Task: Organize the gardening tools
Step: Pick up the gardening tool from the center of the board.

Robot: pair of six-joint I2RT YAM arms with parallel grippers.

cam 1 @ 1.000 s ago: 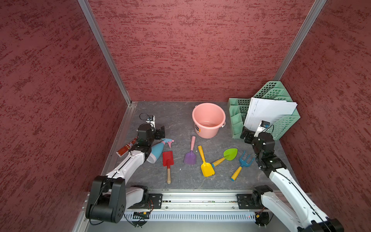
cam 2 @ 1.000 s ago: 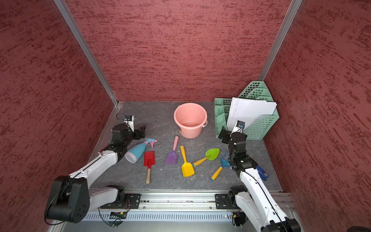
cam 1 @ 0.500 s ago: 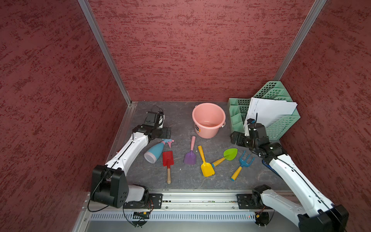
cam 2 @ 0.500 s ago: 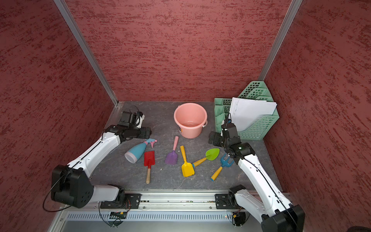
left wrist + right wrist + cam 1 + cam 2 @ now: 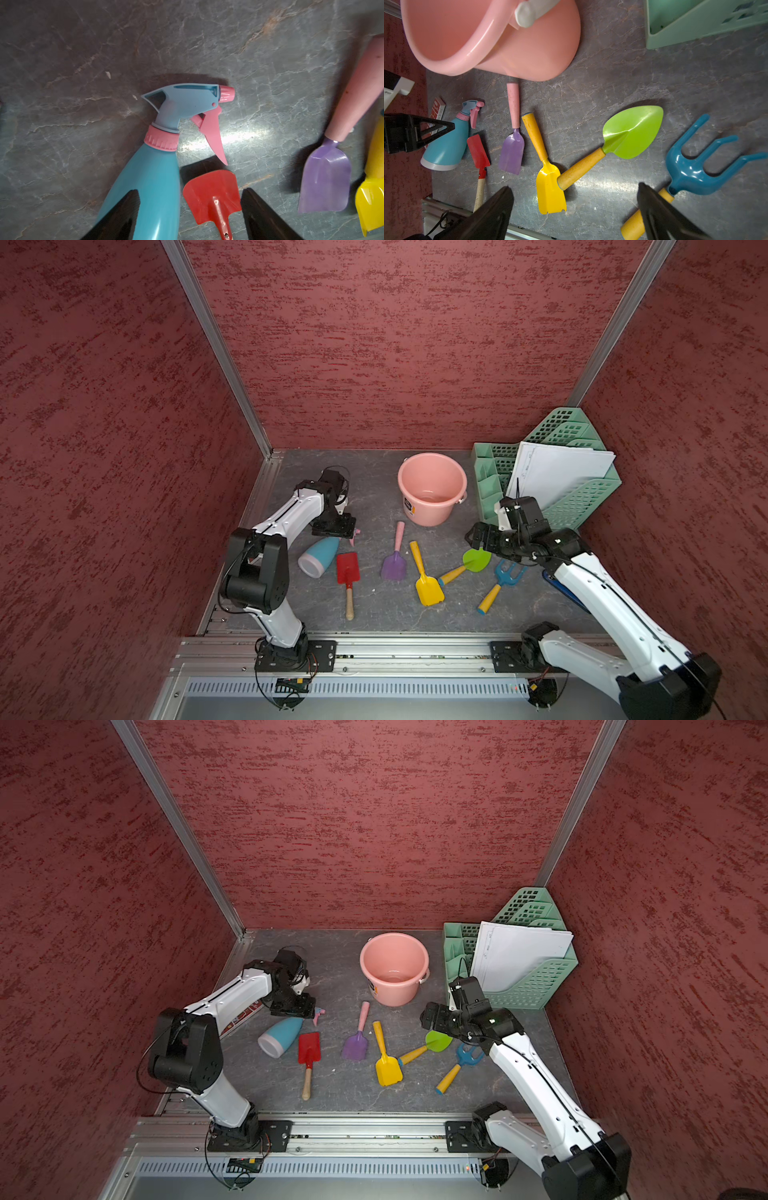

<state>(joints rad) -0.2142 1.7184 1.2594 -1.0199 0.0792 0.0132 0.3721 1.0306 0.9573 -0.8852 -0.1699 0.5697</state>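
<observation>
Below the wide-open, empty left fingers (image 5: 122,214) lies the blue spray bottle (image 5: 155,182).

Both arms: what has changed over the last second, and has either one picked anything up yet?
The left gripper shifted slightly inward, now over the spray bottle and red spade, jaws open. The right gripper swung inward from beside the file rack to above the green trowel, jaws open. Neither holds anything. All the tools and the pink bucket stayed put.
</observation>
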